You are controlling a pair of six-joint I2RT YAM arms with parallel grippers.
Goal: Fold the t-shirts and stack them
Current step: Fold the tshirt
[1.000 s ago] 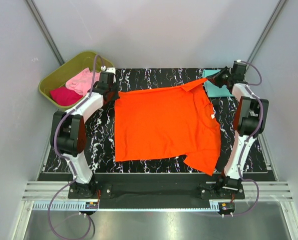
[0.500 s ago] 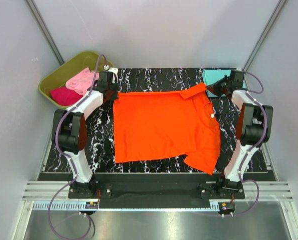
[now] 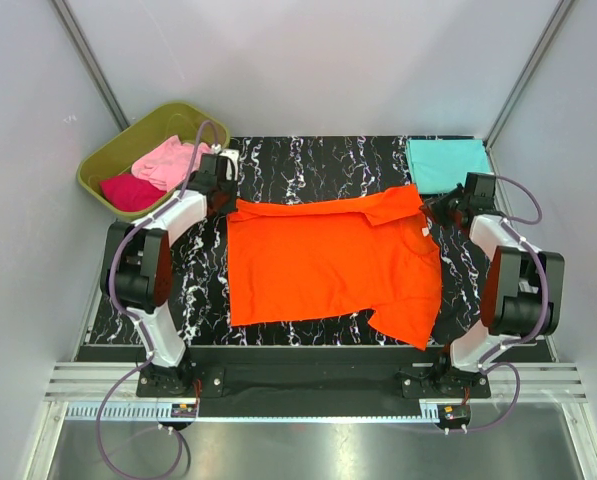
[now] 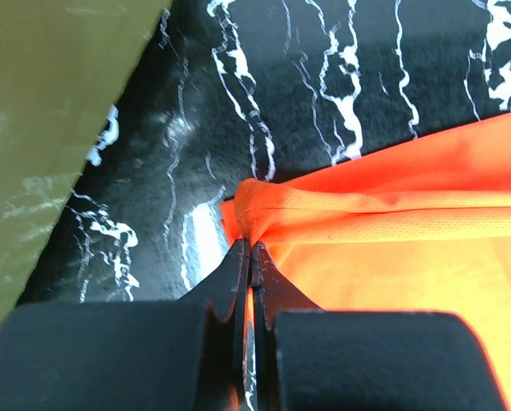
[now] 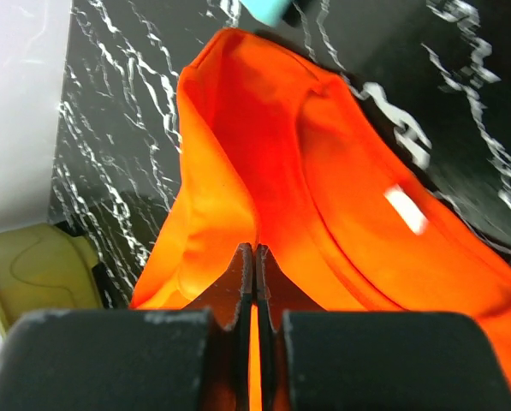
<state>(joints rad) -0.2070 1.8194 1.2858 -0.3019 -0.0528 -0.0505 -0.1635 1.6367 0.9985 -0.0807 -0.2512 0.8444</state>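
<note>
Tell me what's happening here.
The orange shirt is being folded on the table. The left gripper and right gripper are each shut on a far corner of it, and that far edge is doubled over. A teal shirt lies folded at the far right. The pink shirt and magenta shirt sit in the tub, far left.

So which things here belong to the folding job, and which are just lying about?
Job:
orange t-shirt, pinched by left gripper and right gripper
teal t-shirt, folded
pink t-shirt and magenta t-shirt, in the olive-green tub

Lying about:
olive-green tub
black marbled mat
</note>
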